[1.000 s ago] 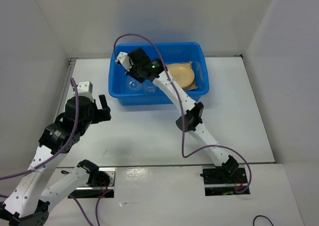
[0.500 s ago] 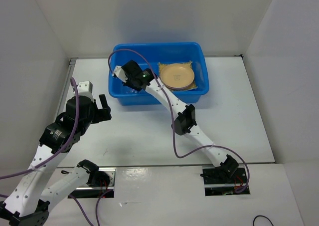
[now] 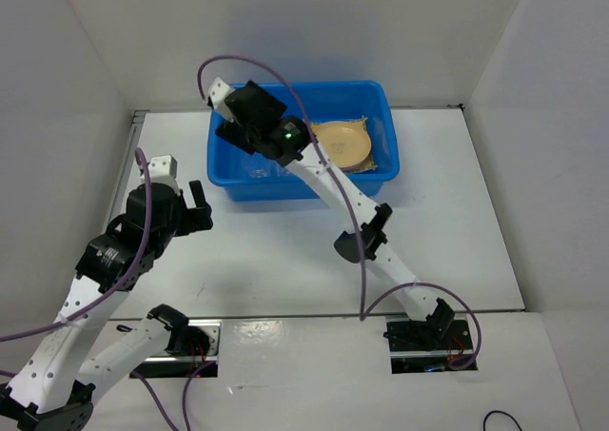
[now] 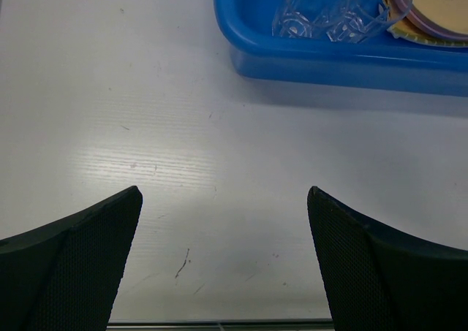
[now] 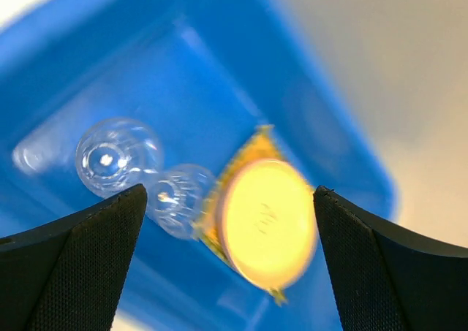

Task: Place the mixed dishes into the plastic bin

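The right tool (image 5: 228, 193) hangs released above the left half of the plastic bin (image 3: 285, 189), its jaws spread wide with nothing between them. Directly beneath it, on the bin floor, lie the two clear cups (image 5: 117, 156), side by side. Toward the bin's right half, the tan-yellow plate (image 5: 267, 221) rests on the woven mat (image 5: 256, 137), and the left wrist view shows a pink plate (image 4: 404, 13) rim under the tan one. The bin stands at the middle of the far edge of the counter (image 3: 457, 212). The left tool (image 4: 223, 192) is likewise released and empty, over bare counter near the left edge. Judgement: every dish appears to be in the bin, so the loading step is at its end. The next move calls for lifting the right arm straight up, clear of the rim, then retracting toward the near edge.
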Available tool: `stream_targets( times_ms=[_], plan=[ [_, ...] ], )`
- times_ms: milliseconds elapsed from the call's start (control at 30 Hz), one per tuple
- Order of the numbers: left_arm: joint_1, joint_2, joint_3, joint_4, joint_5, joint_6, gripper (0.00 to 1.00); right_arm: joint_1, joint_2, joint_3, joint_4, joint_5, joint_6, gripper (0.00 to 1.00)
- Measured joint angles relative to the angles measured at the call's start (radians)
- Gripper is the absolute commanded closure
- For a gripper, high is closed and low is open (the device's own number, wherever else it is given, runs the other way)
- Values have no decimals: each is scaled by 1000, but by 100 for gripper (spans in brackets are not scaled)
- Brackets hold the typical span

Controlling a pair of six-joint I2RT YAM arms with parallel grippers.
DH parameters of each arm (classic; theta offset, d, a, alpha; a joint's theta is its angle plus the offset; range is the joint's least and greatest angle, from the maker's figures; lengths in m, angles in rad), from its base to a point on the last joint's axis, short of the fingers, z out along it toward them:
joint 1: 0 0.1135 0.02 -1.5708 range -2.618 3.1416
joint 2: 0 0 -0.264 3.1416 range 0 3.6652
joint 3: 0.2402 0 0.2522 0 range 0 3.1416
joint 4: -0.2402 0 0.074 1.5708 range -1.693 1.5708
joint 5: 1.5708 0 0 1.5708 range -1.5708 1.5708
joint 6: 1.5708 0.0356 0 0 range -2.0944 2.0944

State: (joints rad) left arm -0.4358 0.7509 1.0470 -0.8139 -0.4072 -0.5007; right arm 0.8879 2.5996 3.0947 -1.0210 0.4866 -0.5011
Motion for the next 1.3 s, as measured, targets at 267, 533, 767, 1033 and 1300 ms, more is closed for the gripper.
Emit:
stream_targets(
  times_ms=[267,533,767,1033,1300],
  plan=[
    [0,-66,-6,1,0,0,0,40,-406,-113,-173,135,124,1],
    [-7,-97,-6,5,-5,0,0,40,-669,-454,-253,324,156,1],
    [-21,-97,-6,6,-5,0,0,-129,-818,-572,-275,370,164,1],
    [-21,-97,-6,6,-13,0,0,-447,-1202,-1024,-265,339,186,1],
    [-21,-94,-8,6,-41,-3,0,-664,-1552,-1769,-103,200,56,1]
  ],
)
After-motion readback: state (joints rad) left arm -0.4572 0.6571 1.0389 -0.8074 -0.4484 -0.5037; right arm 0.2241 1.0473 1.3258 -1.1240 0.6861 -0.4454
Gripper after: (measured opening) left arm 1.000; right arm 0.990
